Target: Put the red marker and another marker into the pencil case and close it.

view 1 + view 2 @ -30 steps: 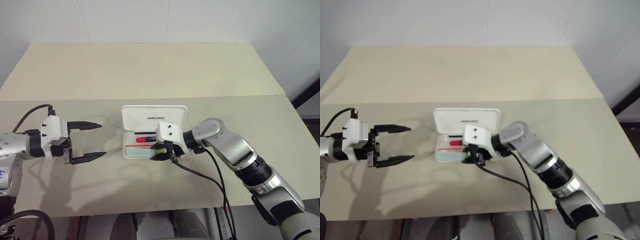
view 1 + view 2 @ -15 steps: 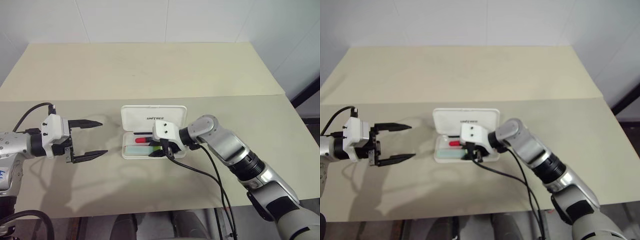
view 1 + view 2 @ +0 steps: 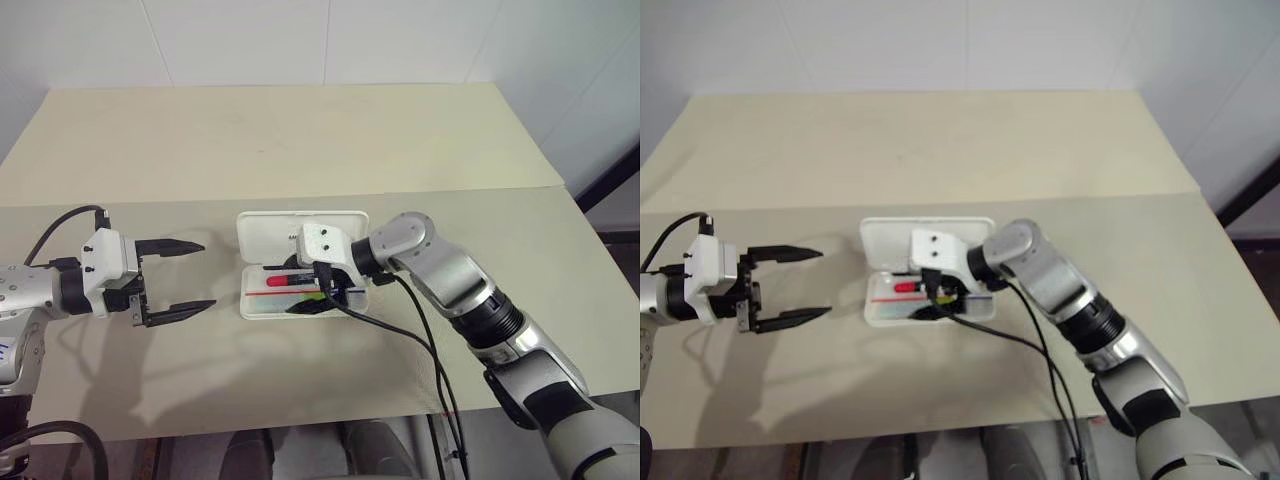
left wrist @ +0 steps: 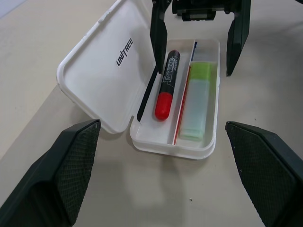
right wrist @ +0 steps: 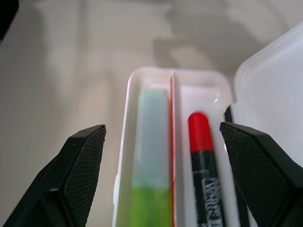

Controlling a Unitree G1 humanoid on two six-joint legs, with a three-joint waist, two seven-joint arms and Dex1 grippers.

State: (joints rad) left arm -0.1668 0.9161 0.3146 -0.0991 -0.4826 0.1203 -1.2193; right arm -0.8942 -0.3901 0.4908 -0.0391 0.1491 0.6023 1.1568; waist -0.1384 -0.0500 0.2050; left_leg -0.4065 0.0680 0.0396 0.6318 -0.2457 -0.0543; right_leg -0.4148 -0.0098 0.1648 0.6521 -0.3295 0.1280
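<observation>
Beige tabletop (image 3: 300, 140) against pale wall panels, bearing a white hard rectangular hinged pencil case (image 4: 102, 61), lid thrown back with its dark lettering showing. Slim red marker with a dark middle label (image 4: 166, 86) lying in the compartment nearer the lid; chunky pale mint marker with a bright green cap (image 4: 197, 100) lying in the compartment next to it, across a thin red divider. Both already inside, lid not yet shut.

Right gripper (image 5: 165, 179) poised just above the open tray, black fingers (image 5: 75, 175) spread wide to either side of it, pinching nothing. Left gripper (image 3: 175, 277) hanging off to the case's left, well apart from it, likewise spread and empty.

Probably light, stiff and smooth plastic, so likely to skid on the bare table if pushed from one side only. Best contact judged to be the lid's free long edge, tipped over the hinge and pressed flat, with the tray steadied at its end wall.
</observation>
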